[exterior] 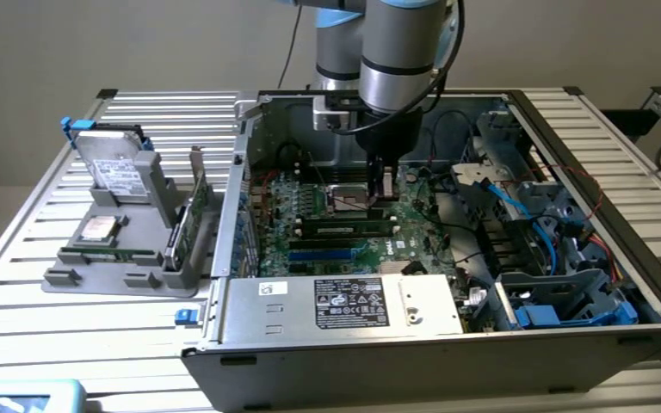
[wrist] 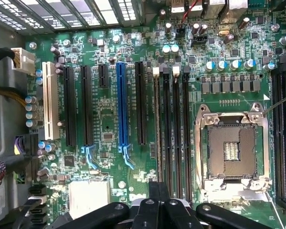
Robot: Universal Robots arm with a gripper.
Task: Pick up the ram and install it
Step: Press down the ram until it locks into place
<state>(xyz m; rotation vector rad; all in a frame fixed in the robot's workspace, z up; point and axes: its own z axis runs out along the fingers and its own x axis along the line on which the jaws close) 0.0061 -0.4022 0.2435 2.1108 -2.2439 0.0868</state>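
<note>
Hanging inside the open computer case (exterior: 423, 361), the gripper (exterior: 379, 191) points straight down at the motherboard (exterior: 296, 202), with its jaws pressed fully together and nothing visible between them. In the exterior view its tip sits just to the right of the processor socket (exterior: 348, 204). Just in front of that socket the ram (exterior: 348, 229) stands on edge in a slot, a long green stick with a row of black chips, between the socket and the blue slot (exterior: 328, 255). From the wrist view the closed gripper (wrist: 158, 187) lines up with one end of the row of memory slots (wrist: 177, 133), on the side of that row nearest the blue slot (wrist: 122, 105) and away from the processor socket (wrist: 231, 150); whether the tips touch the ram cannot be told. Outside the case, on the exterior view's left, a grey tray (exterior: 113, 280) rests on the slatted table (exterior: 32, 335). It holds an upright silver hard drive (exterior: 118, 168) and a green expansion card (exterior: 200, 219) standing against its side nearest the case. A narrow green strip (exterior: 107, 255) lies along the tray's front; what it is cannot be made out.
</note>
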